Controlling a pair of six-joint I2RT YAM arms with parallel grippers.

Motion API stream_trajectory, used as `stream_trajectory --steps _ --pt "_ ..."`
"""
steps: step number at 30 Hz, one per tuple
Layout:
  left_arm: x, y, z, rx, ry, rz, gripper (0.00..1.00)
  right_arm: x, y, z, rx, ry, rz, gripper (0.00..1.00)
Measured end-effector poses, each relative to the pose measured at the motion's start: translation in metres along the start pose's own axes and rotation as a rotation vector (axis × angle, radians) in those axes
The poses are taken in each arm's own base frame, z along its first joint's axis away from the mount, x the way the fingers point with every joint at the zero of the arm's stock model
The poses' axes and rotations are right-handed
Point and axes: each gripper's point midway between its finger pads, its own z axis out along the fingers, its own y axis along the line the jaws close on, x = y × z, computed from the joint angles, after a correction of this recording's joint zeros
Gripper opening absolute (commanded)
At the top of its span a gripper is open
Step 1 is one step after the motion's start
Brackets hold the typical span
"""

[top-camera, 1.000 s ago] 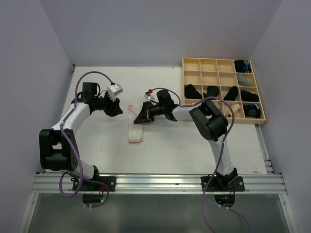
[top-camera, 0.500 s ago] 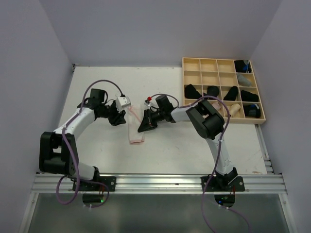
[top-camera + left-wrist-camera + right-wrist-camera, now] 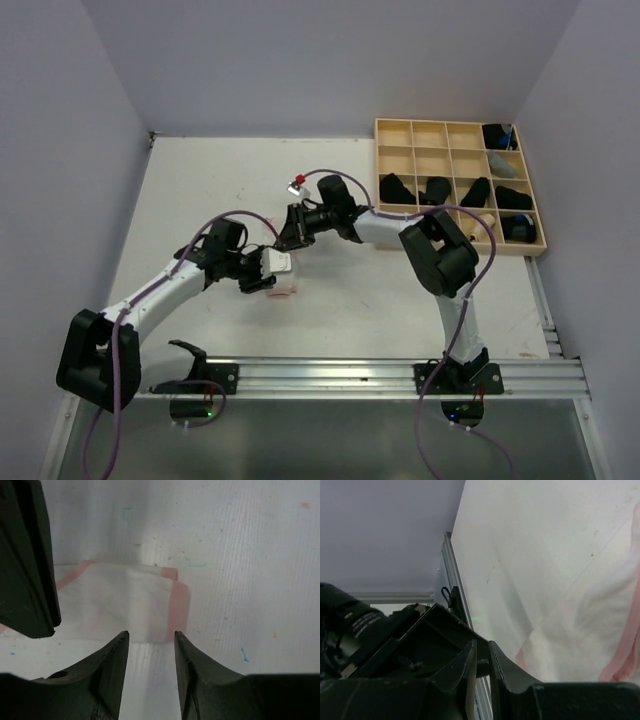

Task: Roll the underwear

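Whitish cloth: one pair of underwear [image 3: 120, 602] with pink edging lies flat on the white table [image 3: 200, 200], near its middle and between the two arms. In the top view only its near end [image 3: 287, 289] and part of its far end show around the grippers.
Left gripper [image 3: 150, 637]: low over the table at the near end of the cloth. Its jaws stand about half apart, with nothing between them.
Left fingertips [image 3: 123, 639]: just short of the cloth's edge. From the wrist view I cannot tell whether they touch it.
Pink band: it runs down the cloth's right edge in the left wrist view, just beyond the right-hand fingertip.
Right gripper [image 3: 482, 654]: at the far end of the cloth [image 3: 580, 630], seen in the top view at [image 3: 288, 232]. Its jaws are parted only by a narrow slit and hold nothing.
Right fingers and cloth: the cloth lies off to the right of the fingers in the right wrist view, and none of it is caught in the slit. Contact cannot be judged.
Wooden grid tray [image 3: 378, 160]: on the far right of the table, well apart from both grippers.
Black rolls [image 3: 397, 187]: several sit in the tray's compartments.
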Motion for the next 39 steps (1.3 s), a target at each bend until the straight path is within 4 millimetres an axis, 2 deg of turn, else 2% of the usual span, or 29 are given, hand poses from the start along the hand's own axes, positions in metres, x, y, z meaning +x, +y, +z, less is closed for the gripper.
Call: stream_trajectory --steps 2,5,8,12,19,24,27,33,34,36,39 --pt "0.002 -0.011 0.007 0.022 0.012 0.029 0.47 0.007 -0.012 0.006 0.012 0.019 0.012 0.19" --pt "0.005 -0.023 0.015 0.044 0.033 0.058 0.50 0.027 -0.049 0.016 0.058 0.069 0.060 0.18" --pt "0.005 -0.025 0.020 0.047 0.044 0.080 0.51 0.049 -0.084 0.020 0.110 0.125 0.124 0.18" --pt "0.009 -0.023 0.029 0.045 0.064 0.094 0.51 0.051 -0.084 0.020 0.092 0.148 0.102 0.18" --pt "0.026 -0.027 0.042 0.058 0.120 0.095 0.51 0.052 -0.086 0.019 0.096 0.157 0.071 0.18" --pt "0.034 -0.031 0.049 0.073 0.144 0.107 0.48 0.052 -0.086 0.019 0.095 0.158 0.066 0.18" --pt "0.031 -0.030 0.054 0.086 0.148 0.108 0.42 0.053 -0.086 0.019 0.092 0.161 0.067 0.23" --pt "0.025 -0.022 0.063 0.107 0.162 0.088 0.15 0.050 -0.080 0.015 0.096 0.158 0.063 0.36" --pt "0.025 -0.021 0.063 0.110 0.165 0.086 0.10 0.048 -0.080 0.013 0.098 0.155 0.064 0.38" --pt "0.024 -0.021 0.063 0.123 0.172 0.077 0.03 0.042 -0.079 0.006 0.110 0.140 0.066 0.47" --pt "0.022 -0.024 0.064 0.165 0.178 0.050 0.00 0.023 -0.082 -0.015 0.130 0.091 0.060 0.55"
